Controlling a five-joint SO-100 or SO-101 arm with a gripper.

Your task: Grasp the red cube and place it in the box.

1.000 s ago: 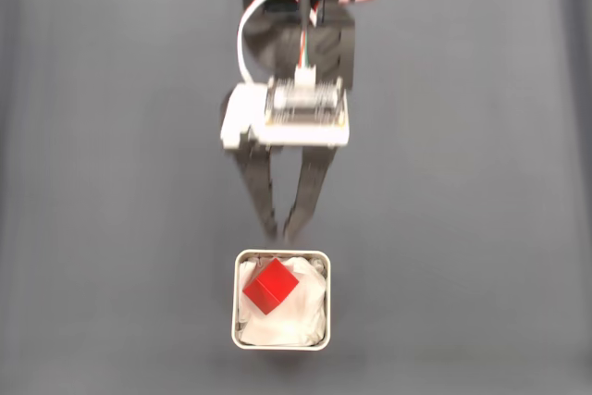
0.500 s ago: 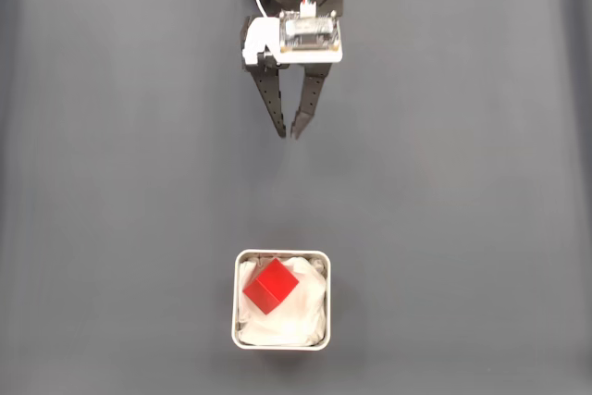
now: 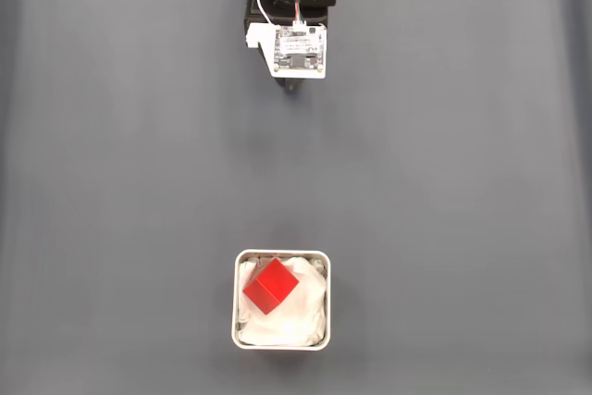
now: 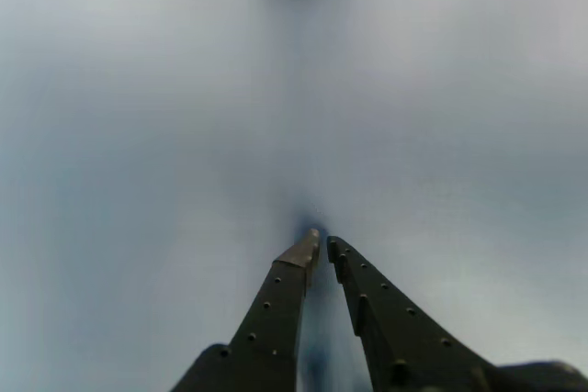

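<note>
Wrist view: the claw fills the lower centre of the frame, its two fingers nearly meeting at the tips with only a sliver of gap, so clenched and gripping nothing. Beyond the tips lies blurred grey bench, bare.

Fixed view: the cube sits at lower centre, tilted on the white lining inside the box, toward the box's upper-left part. Box and cube are well apart from the arm, which is folded at top centre, its white camera mount over the fingers. The key relation: the cube lies straight down-frame from the claw, with bare bench between. Judged from this, the placing looks done, with no regrasp needed.
</note>
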